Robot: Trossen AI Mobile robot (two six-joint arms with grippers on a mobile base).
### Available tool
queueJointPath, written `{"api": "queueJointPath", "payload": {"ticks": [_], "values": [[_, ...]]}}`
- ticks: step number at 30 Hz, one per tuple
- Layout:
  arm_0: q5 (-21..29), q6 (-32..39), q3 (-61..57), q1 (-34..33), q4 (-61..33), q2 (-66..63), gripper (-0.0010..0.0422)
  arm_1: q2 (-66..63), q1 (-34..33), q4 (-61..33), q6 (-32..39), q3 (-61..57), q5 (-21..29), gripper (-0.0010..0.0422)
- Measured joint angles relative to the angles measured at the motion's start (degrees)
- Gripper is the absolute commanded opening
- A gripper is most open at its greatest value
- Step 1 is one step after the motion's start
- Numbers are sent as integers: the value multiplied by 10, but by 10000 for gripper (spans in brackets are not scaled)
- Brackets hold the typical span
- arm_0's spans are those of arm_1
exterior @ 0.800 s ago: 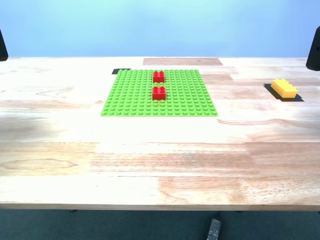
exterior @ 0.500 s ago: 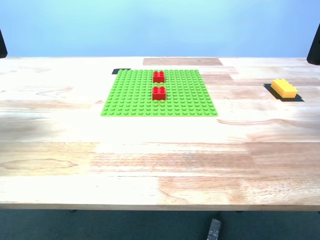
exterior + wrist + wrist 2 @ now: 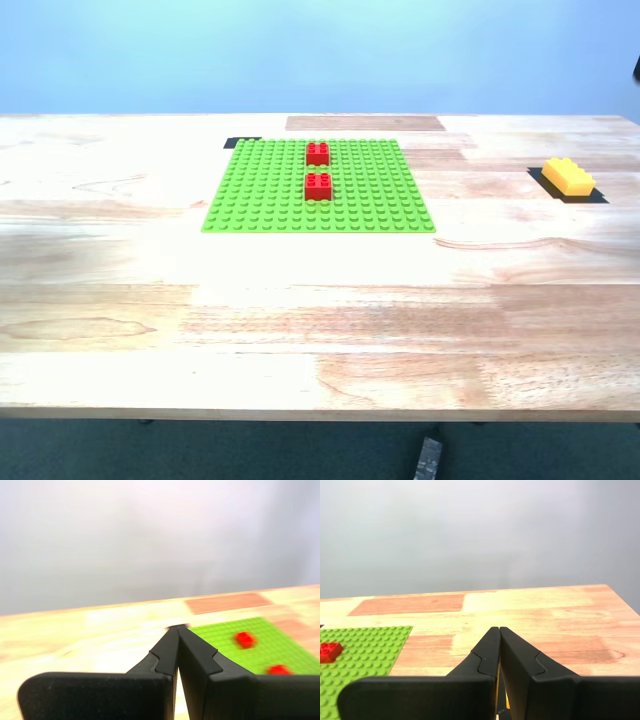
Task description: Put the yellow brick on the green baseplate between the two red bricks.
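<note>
The green baseplate lies flat at the middle of the wooden table. Two red bricks stand on it in a line, the far one near the back edge and the near one a short gap in front. At the exterior view's right the yellow brick rests on the table, well off the plate. My first gripper is shut and empty, raised, with the baseplate and both red bricks blurred beyond it. My second gripper is shut and empty, the baseplate and one red brick off to its side.
A dark sliver of an arm shows at the exterior view's upper right edge. Dark tape marks sit at the baseplate's back corner and under the yellow brick. A dark object lies on the floor below the table's front edge.
The dark arm parts at both upper edges of the exterior view have drawn outward: the one at its left is gone, the one at its right shrank to a sliver. The bricks have not moved.
</note>
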Motion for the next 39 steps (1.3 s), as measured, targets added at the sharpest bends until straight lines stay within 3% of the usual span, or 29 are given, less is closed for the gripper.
{"api": "queueJointPath", "payload": {"ticks": [5,8,14,18,22,25,31,39], "values": [[121,9,87,0,-41,83,0,82,0,-57,21,85,8,0],[171,56,140,0,-100,132,0,147,-1,-107,22,142,18,0],[186,181,238,0,-242,216,0,289,-14,-203,3,261,16,0],[191,219,276,0,-283,254,0,383,-37,-255,-22,337,13,0],[212,229,294,0,-287,274,0,478,-64,-333,-71,426,-37,0],[221,229,298,0,-285,284,0,550,-81,-402,-78,503,-48,10],[231,229,300,0,-281,293,0,661,-101,-519,-103,624,-54,93],[231,229,300,0,-283,293,0,730,-103,-530,-123,655,-82,257]]}}
